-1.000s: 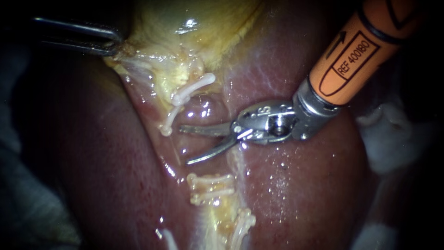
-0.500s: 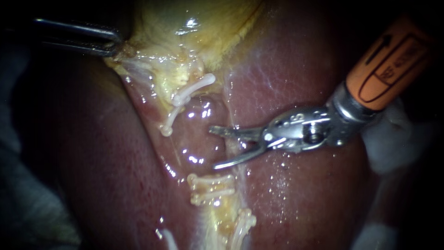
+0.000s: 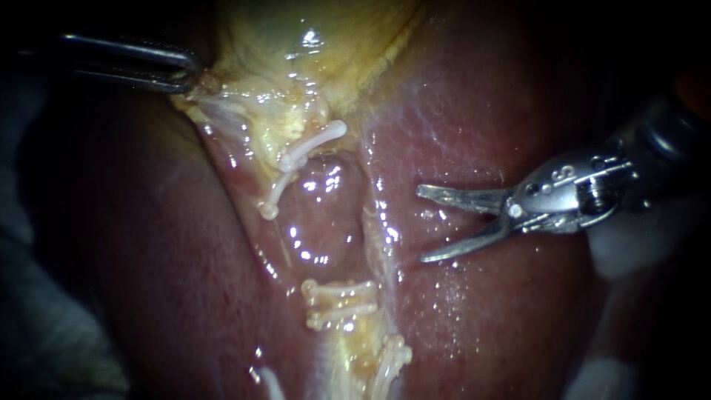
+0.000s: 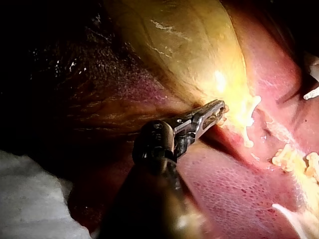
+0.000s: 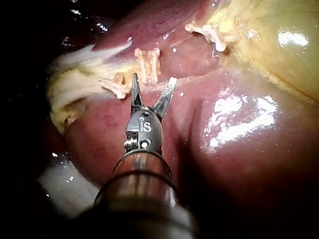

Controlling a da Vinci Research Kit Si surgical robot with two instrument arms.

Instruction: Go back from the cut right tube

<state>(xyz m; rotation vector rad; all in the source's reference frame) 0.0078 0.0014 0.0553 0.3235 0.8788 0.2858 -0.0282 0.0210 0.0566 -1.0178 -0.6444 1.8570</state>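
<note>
Right instrument: blades wide apart, holding nothing, over liver, just right of cut tube and its clips. Left instrument: jaws clamped on gallbladder edge, far left.

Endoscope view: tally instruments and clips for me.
Instruments: 2 (left instrument gripping gallbladder; right instrument, jaws open)
Clips: 6 clear (2 upper, 2 middle, 2 at lower edge, maybe more there)
Total: 8

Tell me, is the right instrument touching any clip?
Apart. The endoscope view shows the right instrument, jaws open, over bare liver, with a clear gap to the nearest clips.
</note>
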